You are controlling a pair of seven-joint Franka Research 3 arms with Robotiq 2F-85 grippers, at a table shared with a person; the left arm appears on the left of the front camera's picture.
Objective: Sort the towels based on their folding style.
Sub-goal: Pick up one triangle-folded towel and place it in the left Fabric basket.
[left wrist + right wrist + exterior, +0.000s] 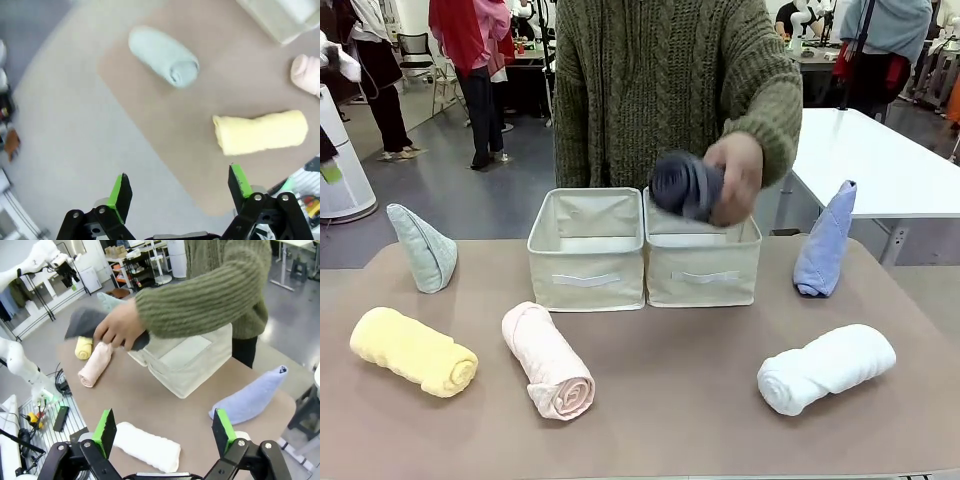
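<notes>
Bright even light, blurred left-wrist view

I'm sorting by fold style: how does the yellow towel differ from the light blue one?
The yellow towel is a rolled cylinder lying flat; the light blue towel is folded to a point and stands tilted. Yellow sits near left, blue far right. Both rest on the table.

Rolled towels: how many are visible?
4: yellow towel front left, pink towel beside it, white towel front right, grey towel in person's hand over right bin. Bin interiors partly hidden.
</notes>
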